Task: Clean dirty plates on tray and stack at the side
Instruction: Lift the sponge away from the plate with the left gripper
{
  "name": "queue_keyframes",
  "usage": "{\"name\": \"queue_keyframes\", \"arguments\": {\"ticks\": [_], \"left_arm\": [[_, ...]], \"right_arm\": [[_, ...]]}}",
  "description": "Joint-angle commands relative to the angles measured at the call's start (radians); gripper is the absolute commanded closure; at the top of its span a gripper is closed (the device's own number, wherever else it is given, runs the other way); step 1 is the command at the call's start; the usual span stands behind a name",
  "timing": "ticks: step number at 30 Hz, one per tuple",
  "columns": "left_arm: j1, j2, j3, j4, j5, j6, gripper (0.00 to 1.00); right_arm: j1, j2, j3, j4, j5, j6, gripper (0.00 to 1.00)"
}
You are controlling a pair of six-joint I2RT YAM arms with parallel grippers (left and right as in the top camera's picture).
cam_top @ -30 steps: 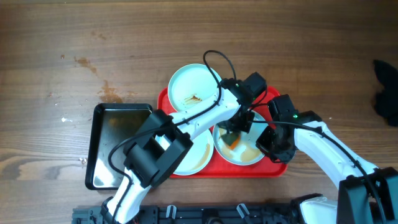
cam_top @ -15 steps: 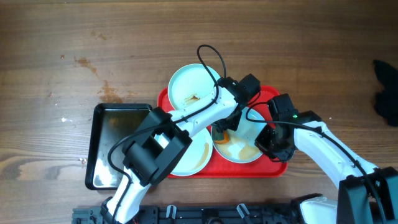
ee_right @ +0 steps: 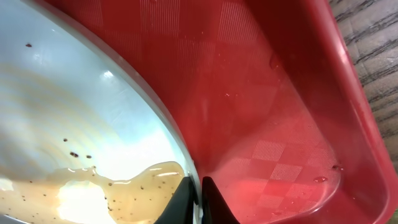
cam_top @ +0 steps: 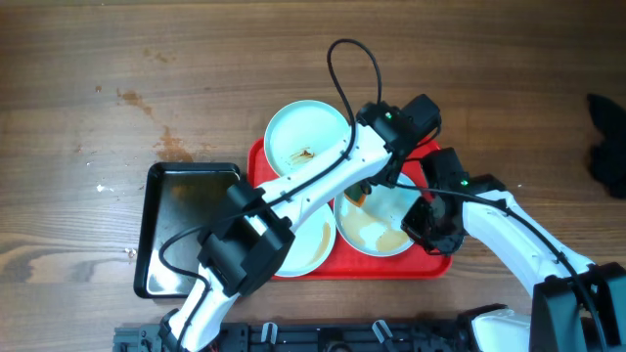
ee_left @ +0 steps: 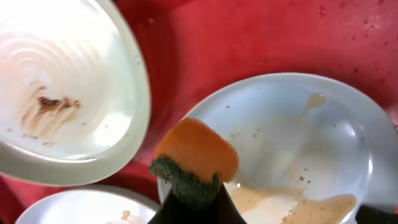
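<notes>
While the left hand [ee_left: 191, 198] is clamping narrowly on an orange sponge [ee_left: 198, 155] with a green scouring side, it is hanging over the red tray [ee_left: 261, 37]. The sponge is poking out past its fingertips, above the near rim of the sauce-pooled plate [ee_left: 298, 137]. Whether the sponge is touching that rim cannot be told. This plate is lying just ahead of the left hand, with thin brown liquid pooling in its bottom.

Off to one side of that hand, the streaked plate [ee_left: 68, 93] is carrying a small brown smear, and in the overhead view it is overhanging the tray's far edge. The third plate [cam_top: 311, 244] is sitting back from the left hand, partly hidden under the left arm.

The right hand [ee_right: 196, 190] is pinching shut on the rim of the sauce-pooled plate. One finger is sitting inside over the brown liquid and the other outside over the tray floor. The tray's rounded corner and raised rim are curving just beyond this hand.

Seen from overhead, the two hands are working near each other above the same plate. A black tray [cam_top: 161, 235] is lying on the wooden surface [cam_top: 147, 59], just beside the red tray and well apart from both hands.
</notes>
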Motion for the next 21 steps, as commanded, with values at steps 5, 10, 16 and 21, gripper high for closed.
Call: {"name": "queue_keyframes", "arguments": {"ticks": [5, 10, 16, 21], "left_arm": [[0.172, 0.002, 0.028, -0.098, -0.043, -0.04, 0.96], [0.312, -0.053, 0.028, -0.14, -0.044, -0.061, 0.96], [0.477, -0.161, 0.028, -0.253, -0.056, -0.135, 0.96], [0.622, -0.206, 0.027, -0.33, -0.069, -0.142, 0.96]], "right_arm": [[-0.001, 0.008, -0.013, -0.009, 0.054, 0.008, 0.96], [-0.001, 0.008, -0.013, -0.005, 0.055, 0.008, 0.96], [-0.001, 0.008, -0.013, -0.006, 0.055, -0.004, 0.96], [-0.001, 0.008, -0.012, -0.006, 0.061, -0.03, 0.96]]}}
